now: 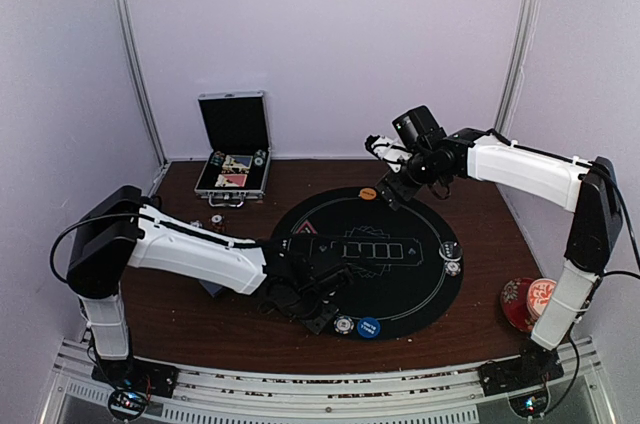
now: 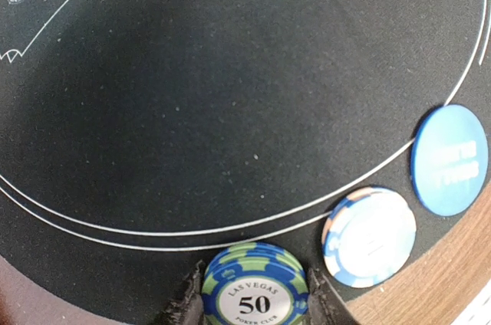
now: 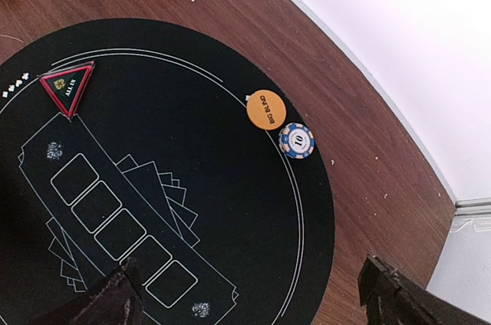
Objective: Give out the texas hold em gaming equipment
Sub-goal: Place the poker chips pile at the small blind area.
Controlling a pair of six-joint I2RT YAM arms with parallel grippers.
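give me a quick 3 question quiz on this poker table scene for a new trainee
1. True or false: the left gripper is shut on the 50 chip.
2. Which piece lies right next to the orange big blind disc? A the red triangle marker; B the 10 chip; C the blue disc.
3. Fill in the gap: the jaws of the right gripper stand ____ above the mat, holding nothing.

Key: 1 true; 2 B; 3 open.

Orange button (image 3: pixel 266 109) beside 10 chip (image 3: pixel 297 141).
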